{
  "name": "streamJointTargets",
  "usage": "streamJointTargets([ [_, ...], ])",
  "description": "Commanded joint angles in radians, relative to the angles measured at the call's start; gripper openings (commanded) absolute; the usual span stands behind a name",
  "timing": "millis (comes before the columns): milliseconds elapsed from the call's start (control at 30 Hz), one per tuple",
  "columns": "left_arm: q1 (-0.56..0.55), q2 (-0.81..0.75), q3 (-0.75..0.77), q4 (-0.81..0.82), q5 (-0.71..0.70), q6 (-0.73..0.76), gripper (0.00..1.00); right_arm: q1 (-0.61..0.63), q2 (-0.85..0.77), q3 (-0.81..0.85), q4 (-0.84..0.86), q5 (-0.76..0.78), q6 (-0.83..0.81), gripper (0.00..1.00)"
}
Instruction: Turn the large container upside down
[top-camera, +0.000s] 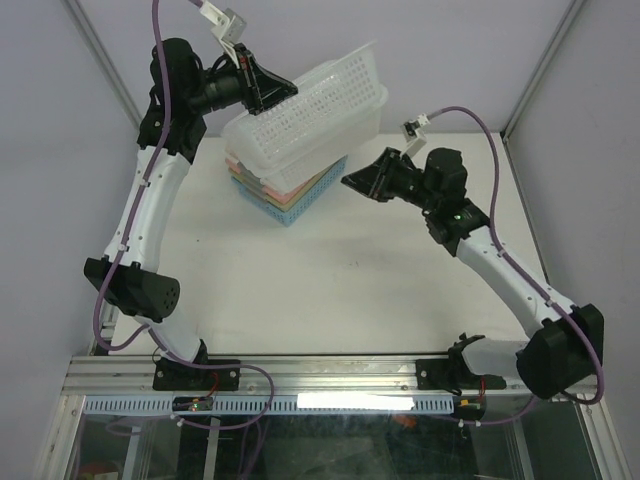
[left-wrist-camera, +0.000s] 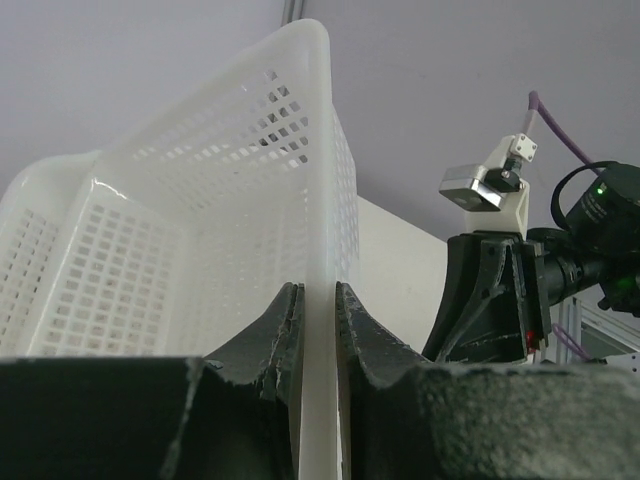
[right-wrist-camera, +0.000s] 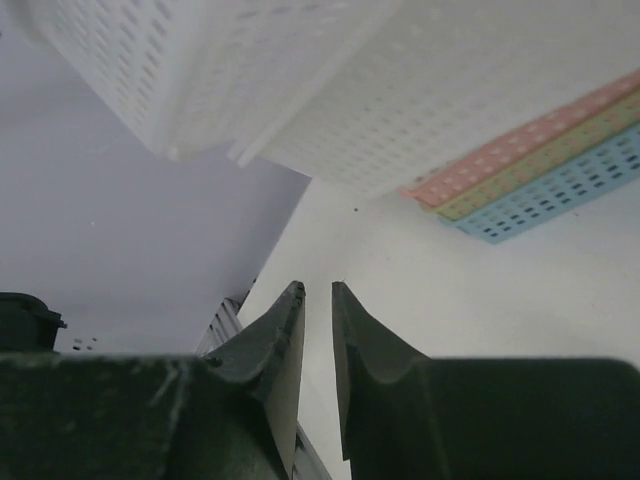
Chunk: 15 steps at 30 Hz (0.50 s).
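The large container (top-camera: 318, 100) is a white perforated basket, lifted and tilted on its long side above a stack of baskets at the back of the table. My left gripper (top-camera: 290, 88) is shut on its rim near the middle of a long side. In the left wrist view the white rim (left-wrist-camera: 318, 200) runs straight up between the two fingers (left-wrist-camera: 318, 300). My right gripper (top-camera: 350, 182) hangs just right of the stack, below the container, shut with nothing between its fingertips (right-wrist-camera: 318, 290). Seen from the right wrist, the container (right-wrist-camera: 180, 60) is above it and apart from it.
Under the lifted basket sits a stack (top-camera: 292, 190): another white basket, then pink, yellow-green and blue ones (right-wrist-camera: 560, 190). The white table (top-camera: 330, 290) stretches in front of it. Metal frame posts and grey walls close the back and sides.
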Motion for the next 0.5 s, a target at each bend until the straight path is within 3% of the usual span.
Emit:
streamJointTargets([
  [0,-0.003,-0.084,-0.03,0.082,-0.007,-0.027,0.0,0.088,0.087,0.121,0.215,0.066,0.067,0.19],
  [133,-0.003,-0.097,-0.02,0.089,-0.009,-0.031,0.0,0.119,0.169,0.18,0.304,0.075,0.12,0.19],
  [467,-0.002,-0.157,0.041,0.102,-0.019,-0.026,0.0,0.152,0.278,0.309,0.324,0.112,0.129,0.23],
])
